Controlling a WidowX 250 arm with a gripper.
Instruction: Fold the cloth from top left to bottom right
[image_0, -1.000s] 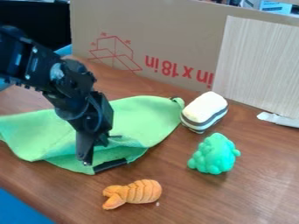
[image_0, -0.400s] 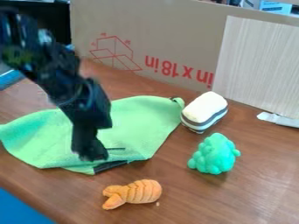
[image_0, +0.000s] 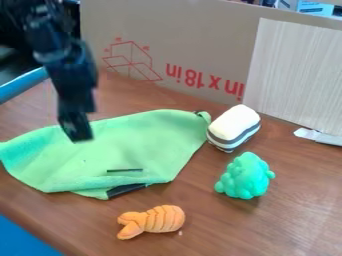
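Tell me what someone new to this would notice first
The bright green cloth stands out, spread on the brown table, with the black gripper over its upper left part. Then the eye falls on an orange toy at the front, a bumpy green toy to the right, and a white block with dark stripes behind it.

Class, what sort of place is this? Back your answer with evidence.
Probably a robot test bench: a robot arm over a wooden table, a cardboard sheet standing behind, toy-like food near a green cloth.
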